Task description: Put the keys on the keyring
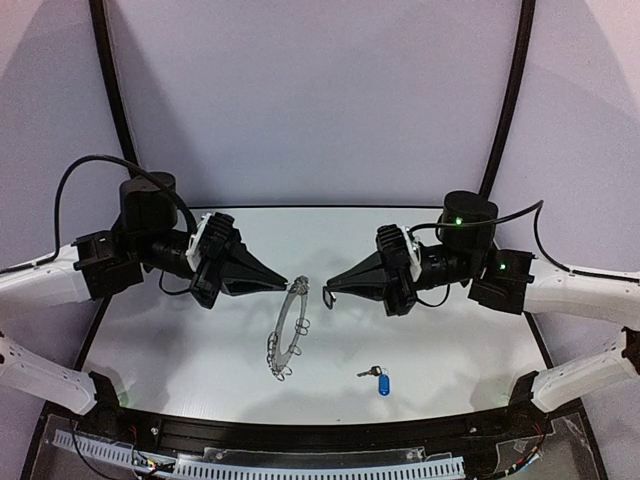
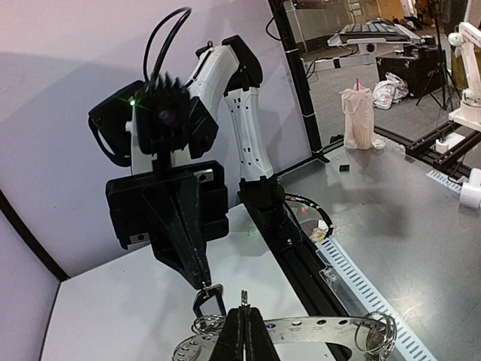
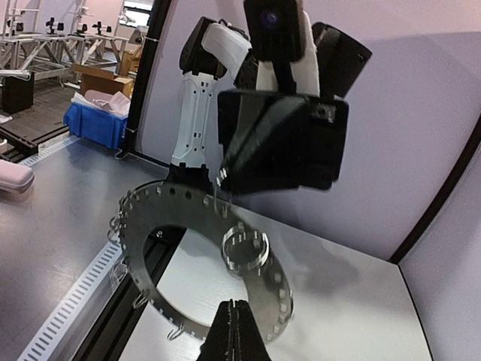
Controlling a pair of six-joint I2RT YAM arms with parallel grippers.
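Keyring (image 3: pixel 161 207) of flat silvery-grey metal, a large holed annulus, held on edge over the white table (image 1: pixel 450 340).
The left gripper (image 1: pixel 283 283) is clamped on the keyring's upper rim; the right gripper (image 1: pixel 329 294), jaws closed, pinches a small dark metal ring just beside that rim. The small silver key with a blue oval tag (image 1: pixel 380 381) lies on the table near its front edge, well apart from both grippers.
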